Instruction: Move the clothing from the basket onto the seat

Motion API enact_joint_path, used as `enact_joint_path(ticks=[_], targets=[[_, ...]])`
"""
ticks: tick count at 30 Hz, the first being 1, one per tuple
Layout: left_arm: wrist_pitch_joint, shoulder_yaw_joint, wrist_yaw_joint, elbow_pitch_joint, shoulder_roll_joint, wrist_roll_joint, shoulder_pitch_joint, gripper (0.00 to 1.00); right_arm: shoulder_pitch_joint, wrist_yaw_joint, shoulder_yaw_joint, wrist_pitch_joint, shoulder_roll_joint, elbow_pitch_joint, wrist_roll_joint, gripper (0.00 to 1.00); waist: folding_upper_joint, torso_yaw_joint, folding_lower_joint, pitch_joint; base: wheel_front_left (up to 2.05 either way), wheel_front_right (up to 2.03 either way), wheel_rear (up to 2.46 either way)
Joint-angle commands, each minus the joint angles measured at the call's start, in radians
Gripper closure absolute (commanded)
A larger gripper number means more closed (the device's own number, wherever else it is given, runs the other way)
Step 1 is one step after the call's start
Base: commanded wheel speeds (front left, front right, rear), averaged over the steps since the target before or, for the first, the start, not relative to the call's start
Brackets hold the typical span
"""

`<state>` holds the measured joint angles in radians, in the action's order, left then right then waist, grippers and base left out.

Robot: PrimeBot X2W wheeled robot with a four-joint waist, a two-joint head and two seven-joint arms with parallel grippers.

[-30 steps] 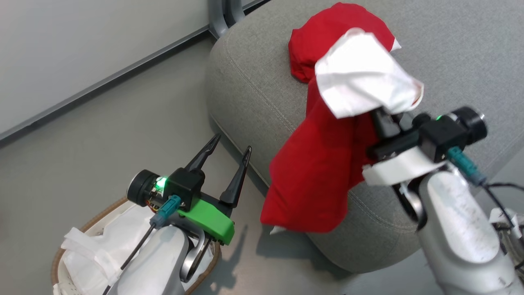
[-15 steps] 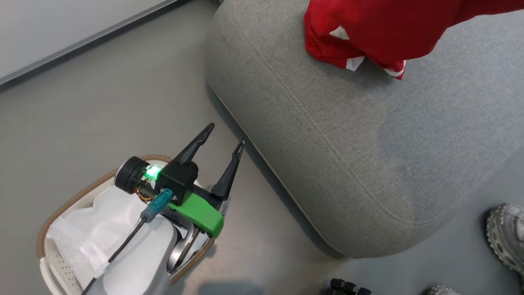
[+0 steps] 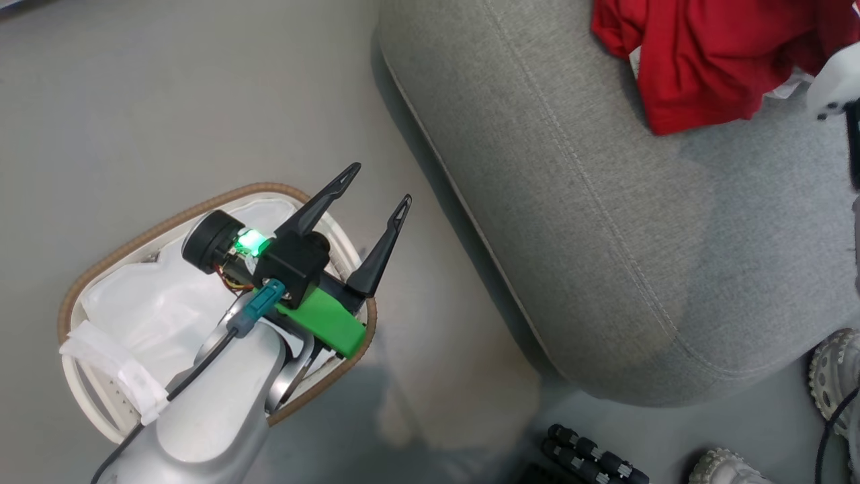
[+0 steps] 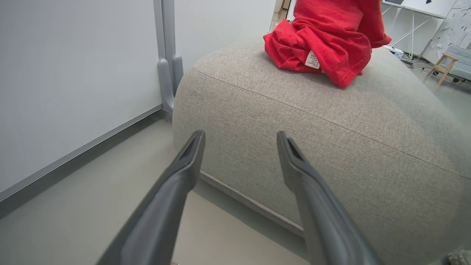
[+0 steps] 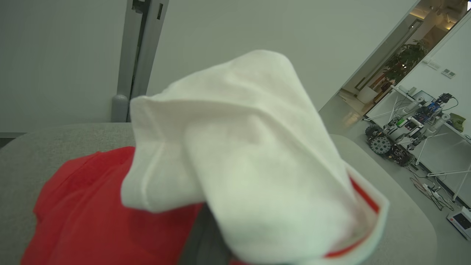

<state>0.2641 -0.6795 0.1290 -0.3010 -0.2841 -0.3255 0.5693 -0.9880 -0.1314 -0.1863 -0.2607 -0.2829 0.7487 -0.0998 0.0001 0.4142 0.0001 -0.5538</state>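
Clothing [image 3: 699,67]: we log it lying on top of the seat [image 3: 591,222], at the upper right of the head view, well apart from the basket [image 3: 161,225].

Left to right, head view:
- Basket stands on the floor [image 3: 134,101] at lower left, near the seat's rounded end but not touching it. White liner [image 3: 134,302] lies inside.
- Left tool [image 3: 380,183] hovers over the basket's right rim, fingers spread wide, nothing between them.
- Seat: grey weave, with a stitched seam running along its edge.
- Clothing is bunched red on the seat top.
- A pale part of the right arm [image 3: 833,87] shows at the right edge, touching the clothing.
- A person's shoe [image 3: 833,376] is on the floor at lower right, just beside the seat.

Left wrist view: the parted fingers point at the seat's side. The clothing [image 4: 331,48] is heaped on top, with a white label showing.

Right wrist view: a white panel of the clothing [image 5: 239,154] drapes over the right tool, with red fabric lower left on the seat. This tool is closed on the cloth.
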Motion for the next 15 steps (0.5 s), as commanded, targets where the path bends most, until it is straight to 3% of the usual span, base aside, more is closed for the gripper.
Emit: enact_joint_path(ticks=[1,2,4,5,6,7,15], targets=[[0.000,0.001,0.003,0.001,-0.011,-0.011,0.020,0.00,0.024,0.001,-0.019,-0.004,0.014,0.016,-0.008,0.93,-0.0001,-0.043,-0.0001,-0.053,0.00,0.00,0.00],[0.000,-0.001,0.003,0.001,-0.010,-0.010,0.025,0.00,0.042,0.001,-0.030,-0.005,0.024,0.026,-0.010,0.90,-0.0001,-0.046,-0.0001,-0.057,0.00,0.00,0.00],[0.000,-0.001,0.003,0.000,-0.010,-0.013,0.031,0.00,0.079,0.001,-0.054,-0.005,0.045,0.041,-0.014,0.76,-0.0001,-0.049,-0.0001,-0.061,0.00,0.00,0.00],[0.000,0.000,0.003,-0.003,-0.010,-0.016,0.032,0.00,0.097,0.001,-0.069,-0.005,0.055,0.044,-0.014,0.61,-0.0001,-0.050,-0.0001,-0.060,0.00,0.00,0.00],[0.000,0.001,0.003,-0.005,-0.010,-0.018,0.032,0.00,0.111,0.001,-0.079,-0.005,0.063,0.045,-0.015,0.57,-0.0001,-0.051,-0.0001,-0.058,0.00,0.00,0.00],[0.000,0.004,0.003,-0.009,-0.010,-0.018,0.030,0.00,0.127,0.001,-0.085,-0.005,0.073,0.040,-0.018,0.03,-0.0001,-0.049,-0.0001,-0.054,0.00,0.00,0.00],[0.000,0.025,0.003,-0.036,0.015,-0.031,-0.013,0.00,0.272,0.001,-0.096,-0.005,0.089,-0.032,-0.024,0.00,-0.0001,-0.035,-0.0001,0.018,0.00,0.00,0.00]])
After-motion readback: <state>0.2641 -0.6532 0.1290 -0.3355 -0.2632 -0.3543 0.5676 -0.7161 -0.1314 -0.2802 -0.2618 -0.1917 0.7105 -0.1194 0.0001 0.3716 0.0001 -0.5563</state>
